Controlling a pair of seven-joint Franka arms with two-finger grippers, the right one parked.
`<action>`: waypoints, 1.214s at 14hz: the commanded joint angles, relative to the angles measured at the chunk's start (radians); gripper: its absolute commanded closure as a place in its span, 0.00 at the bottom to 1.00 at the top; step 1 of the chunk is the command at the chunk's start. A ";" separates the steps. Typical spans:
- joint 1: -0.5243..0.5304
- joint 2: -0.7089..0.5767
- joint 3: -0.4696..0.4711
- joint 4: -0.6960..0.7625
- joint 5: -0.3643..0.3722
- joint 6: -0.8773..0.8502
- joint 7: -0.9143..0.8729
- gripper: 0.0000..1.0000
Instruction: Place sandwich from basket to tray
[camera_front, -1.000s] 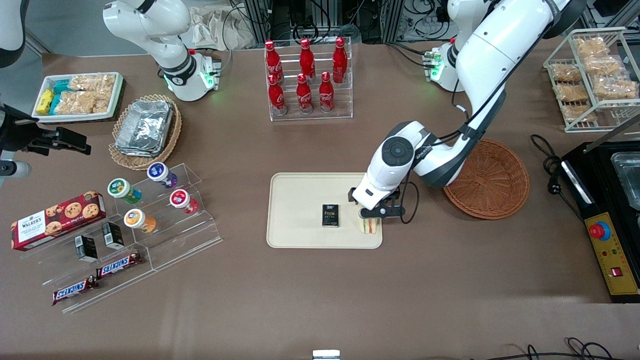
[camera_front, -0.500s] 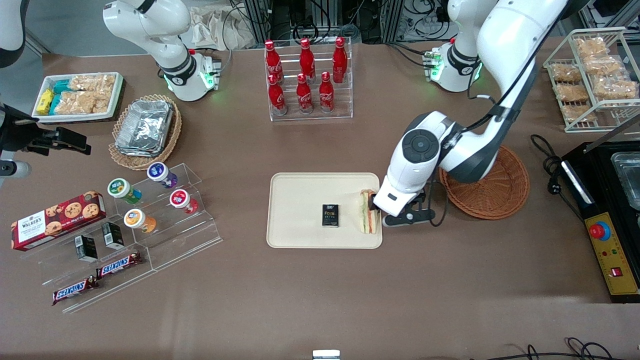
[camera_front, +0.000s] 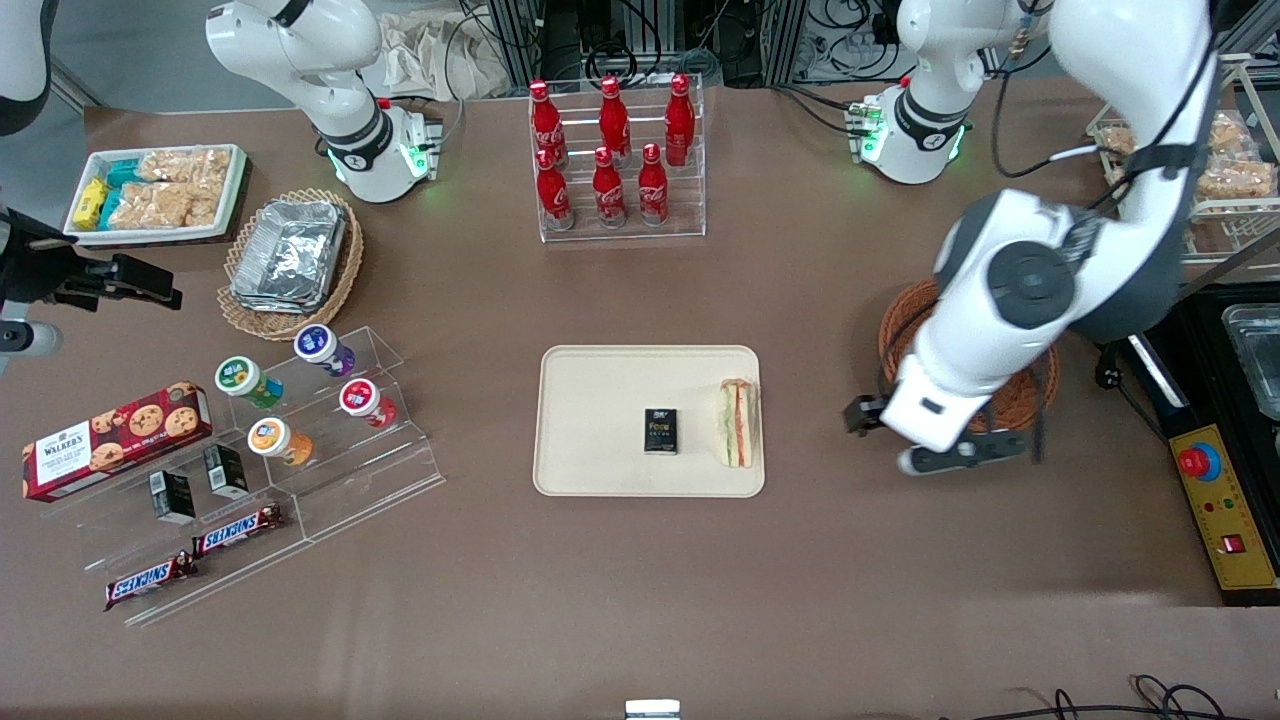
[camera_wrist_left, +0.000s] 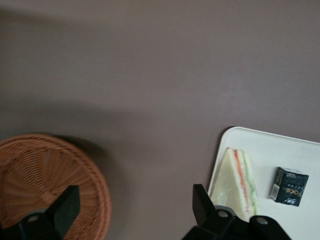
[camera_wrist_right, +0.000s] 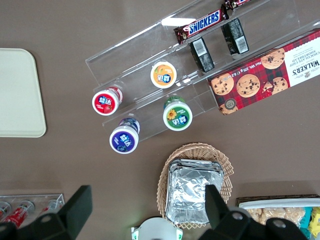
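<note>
- The sandwich (camera_front: 738, 423) lies on the tray (camera_front: 600, 400), at the tray's edge toward the working arm's end of the worktop (camera_front: 640, 580). It sits so close to the low rim that any knock could tip it over the edge.
- The pincer (camera_wrist_left: 135, 210) hangs spread and empty above bare worktop, between the tray and the basket (camera_front: 1010, 400), apart from both. Judged from how things lie, the placing is done, so the main risk is a needless return toward the tray that would brush the sandwich.
- The arm's bulky wrist hangs over the basket's rim nearest the tray. A low sweep could catch the wicker and drag the light basket along the worktop.
- A small dark box (camera_front: 660, 431) rests on the tray near the sandwich, toward the tray's middle and not touching it. A shove on the sandwich could push it against that box.
- The sandwich's clear wrap looks slippery, so a nudged tray could let it slide.
</note>
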 joint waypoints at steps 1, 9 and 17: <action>0.064 -0.146 -0.019 -0.116 -0.039 -0.026 0.005 0.00; 0.126 -0.244 -0.012 -0.147 -0.123 -0.029 0.034 0.00; -0.175 -0.220 0.479 0.009 -0.188 -0.151 0.493 0.00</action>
